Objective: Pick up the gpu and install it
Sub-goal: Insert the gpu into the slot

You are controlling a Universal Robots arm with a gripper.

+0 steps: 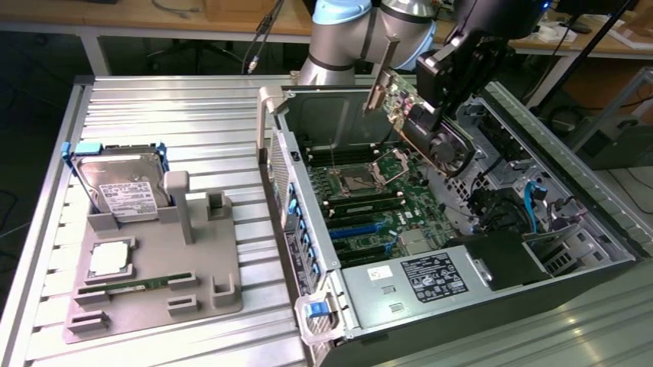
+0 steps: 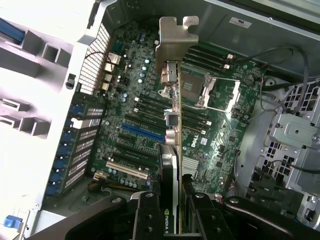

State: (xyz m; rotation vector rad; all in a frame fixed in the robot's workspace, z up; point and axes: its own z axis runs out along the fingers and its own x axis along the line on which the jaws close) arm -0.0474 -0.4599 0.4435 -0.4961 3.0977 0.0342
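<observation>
Claw: nearest the wrist camera, we see the claw (image 2: 175, 200) closed on the gpu (image 2: 171, 120), with a dark finger (image 2: 147, 212) against each flat face of the card. In the exterior view the claw (image 1: 441, 115) reaches down above the case from the upper right of the frame.
Gpu: it is held edge-on to the wrist camera, with its silver bracket (image 2: 176, 40) at the far end. In the exterior view the gpu (image 1: 429, 138) hangs tilted over the upper middle of the open case, a round fan on the face turned to us and the bracket (image 1: 381, 80) uppermost.
Seating: we see the card above the board, not down in a slot.
Blue slot: a long blue slot (image 2: 142, 132) lies on the board just beside the card's line.
Motherboard: the green motherboard (image 2: 125, 115) spreads out behind the card and covers the case floor (image 1: 378, 206).
Processor socket: the socket (image 2: 215, 92) sits near the card, at the centre of the exterior view (image 1: 362, 180).
Case: the case (image 1: 306, 252) lies on its side, open, in the right half of the exterior view.
Power supply: a labelled box (image 1: 429, 279) sits at the lower centre-right.
Holder: a grey holder (image 1: 153, 306) lies at the lower left, near the case.
Hard drive: the drive (image 1: 122, 187) leans in the holder's upper end, white label showing.
Memory stick: a narrow green stick (image 1: 138, 286) lies in a holder groove.
Table: a ribbed metal table (image 1: 173, 107) carries the holder and the case.
</observation>
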